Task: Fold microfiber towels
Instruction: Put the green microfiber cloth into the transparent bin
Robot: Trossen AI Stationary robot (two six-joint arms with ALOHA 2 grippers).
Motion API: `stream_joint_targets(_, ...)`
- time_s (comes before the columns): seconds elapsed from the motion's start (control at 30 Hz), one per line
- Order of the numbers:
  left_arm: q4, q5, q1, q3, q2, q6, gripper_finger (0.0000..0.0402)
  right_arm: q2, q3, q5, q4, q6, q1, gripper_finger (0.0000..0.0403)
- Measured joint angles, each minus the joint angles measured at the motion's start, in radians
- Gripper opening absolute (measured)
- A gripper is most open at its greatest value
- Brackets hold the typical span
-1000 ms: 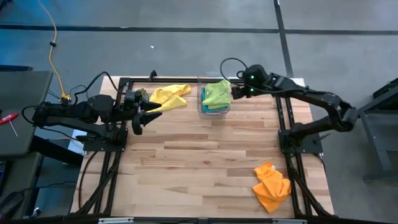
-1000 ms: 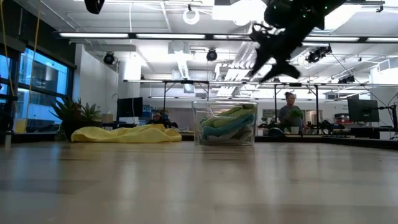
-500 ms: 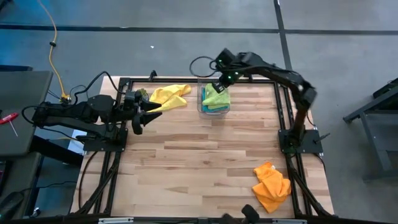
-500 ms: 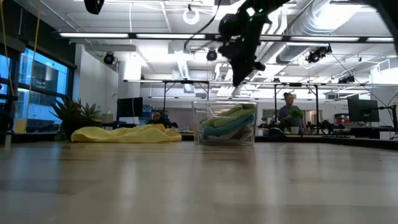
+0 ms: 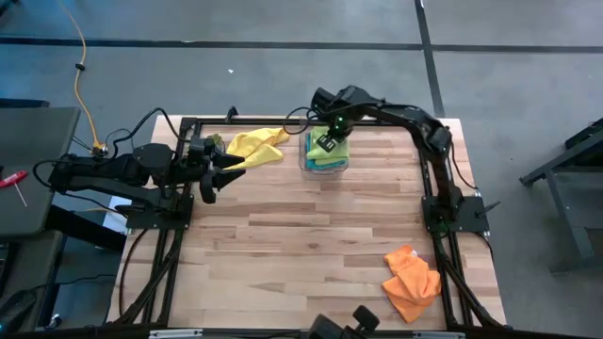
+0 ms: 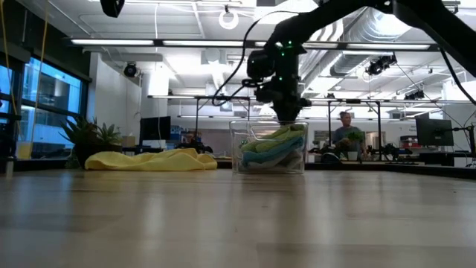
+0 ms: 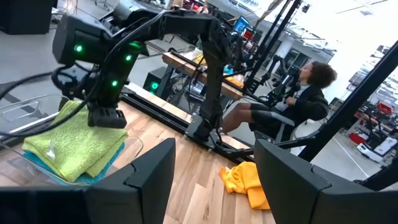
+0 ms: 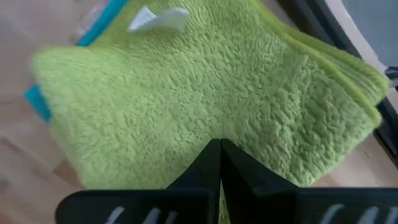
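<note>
A clear plastic box [image 5: 325, 169] at the table's far middle holds a folded lime green towel [image 5: 332, 149] on top of a teal towel [image 5: 312, 162]. My right gripper [image 5: 326, 141] is shut and points down onto the lime towel [image 8: 186, 87]. A crumpled yellow towel [image 5: 256, 146] lies on the table to the box's left. Just left of it my left gripper [image 5: 236, 168] hovers open, holding nothing. An orange towel [image 5: 412, 281] lies bunched near the table's near right corner. My right gripper comes from above, its shut fingertips [image 8: 217, 149] at the top face of the lime green towel near its middle [image 8: 219, 127]. Whether they touch the pile or stop just above it, I cannot tell. The towel lies flat in the box.
A small green leafy clump [image 5: 217, 141] sits by my left gripper. Bare wood [image 5: 311, 235] fills the table's middle and near left. Black frame rails [image 5: 184, 127] run along the table's edges. A person [image 7: 298, 99] sits beyond the table's right side.
My right gripper has swung from beside the box's right wall toward the table's left until it is over the box. It has turned to point down, sunk to the lime green towel and shut. The towels have stayed where they were.
</note>
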Motion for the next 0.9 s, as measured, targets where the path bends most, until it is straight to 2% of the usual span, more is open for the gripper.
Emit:
stream_joint_targets(0.67, 0.0, 0.0, 0.0, 0.0, 0.0, 0.0, 0.0207, 0.131, -0.001, -0.085, 0.115, -0.008, 0.077, 0.0)
stream_joint_targets(0.9, 0.0, 0.0, 0.0, 0.0, 0.0, -0.002, 0.0207, 0.148, -0.001, -0.088, 0.161, -0.105, 0.105, 0.0)
